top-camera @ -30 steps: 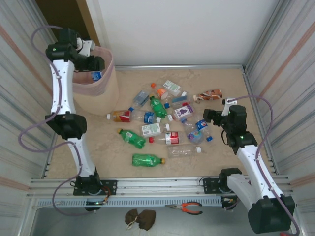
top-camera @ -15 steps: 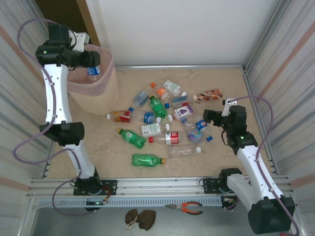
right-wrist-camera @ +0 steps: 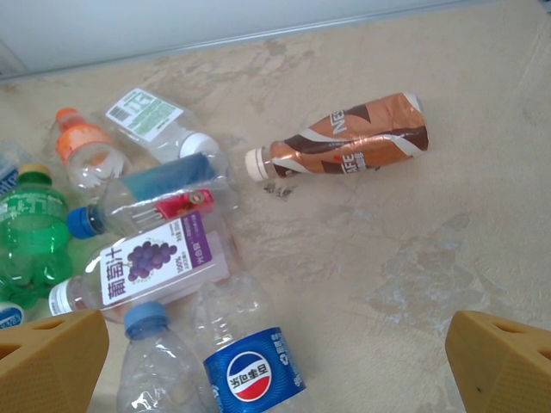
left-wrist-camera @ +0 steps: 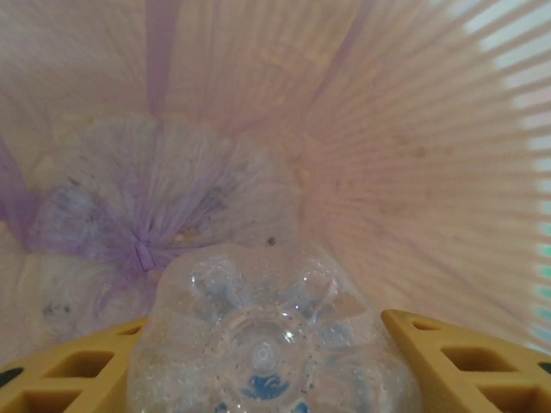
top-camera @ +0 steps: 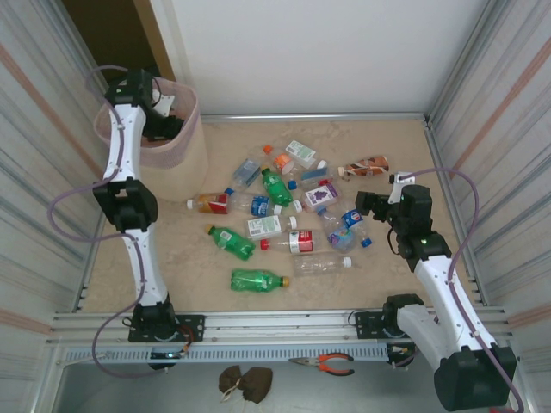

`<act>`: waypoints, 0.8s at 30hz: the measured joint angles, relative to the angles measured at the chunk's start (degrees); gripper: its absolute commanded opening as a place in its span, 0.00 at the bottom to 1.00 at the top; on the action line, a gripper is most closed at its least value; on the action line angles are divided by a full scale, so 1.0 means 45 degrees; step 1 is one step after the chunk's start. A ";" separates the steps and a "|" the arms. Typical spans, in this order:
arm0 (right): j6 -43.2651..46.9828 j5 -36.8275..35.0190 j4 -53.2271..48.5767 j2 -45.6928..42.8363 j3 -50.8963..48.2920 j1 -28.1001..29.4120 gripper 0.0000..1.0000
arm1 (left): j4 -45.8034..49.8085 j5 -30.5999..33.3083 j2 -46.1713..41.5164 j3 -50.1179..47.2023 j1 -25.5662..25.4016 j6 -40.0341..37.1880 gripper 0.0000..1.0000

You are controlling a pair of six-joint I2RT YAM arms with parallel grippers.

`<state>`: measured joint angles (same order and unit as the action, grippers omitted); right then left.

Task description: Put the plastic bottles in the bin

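My left gripper [top-camera: 168, 129] is down inside the pale-pink bin [top-camera: 176, 159]. In the left wrist view it [left-wrist-camera: 271, 348] is shut on a clear plastic bottle [left-wrist-camera: 267, 310], seen base-first between the yellow fingers [left-wrist-camera: 448, 353], over the bin's ribbed wall [left-wrist-camera: 430, 155]. Several plastic bottles lie scattered on the floor: green ones [top-camera: 256, 280] [top-camera: 231, 242], a brown one [top-camera: 366, 165] [right-wrist-camera: 344, 146], a Pepsi one [right-wrist-camera: 250, 370] and a grape-label one [right-wrist-camera: 146, 267]. My right gripper [top-camera: 366, 206] [right-wrist-camera: 275, 357] hangs open above the Pepsi bottle, holding nothing.
A purple liner [left-wrist-camera: 138, 224] is bunched at the bin's bottom. Corrugated walls [top-camera: 491, 129] close in both sides, and a white wall stands behind. Pliers [top-camera: 325, 363] lie beyond the near rail. Bare floor [right-wrist-camera: 413, 249] lies right of the bottle pile.
My left arm has swung over the bin's rim and lowered the clear bottle into the bin. The right arm and the floor bottles have not moved.
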<state>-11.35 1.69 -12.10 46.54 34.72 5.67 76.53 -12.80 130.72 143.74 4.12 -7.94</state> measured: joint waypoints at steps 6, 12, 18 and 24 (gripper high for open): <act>0.0005 -0.0044 0.0000 0.0000 0.0000 0.0000 0.99 | 0.0010 0.0185 0.0063 -0.0010 0.0000 -0.0097 0.79; 0.0005 -0.0044 0.0000 0.0000 0.0000 0.0000 0.99 | -0.0068 0.0180 -0.0243 0.0005 0.0000 -0.0078 0.81; 0.0005 -0.0044 0.0000 -0.0010 0.0000 0.0000 0.99 | -0.0155 -0.0151 -0.1438 0.0175 0.0000 0.0112 0.78; 0.0005 -0.0034 0.0000 -0.0024 0.0000 0.0000 0.99 | -0.0359 -0.0986 -0.3327 0.0214 -0.0005 0.0427 0.74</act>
<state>-11.33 1.54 -12.10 46.44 34.72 5.67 74.91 -17.23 115.74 144.70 4.10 -6.02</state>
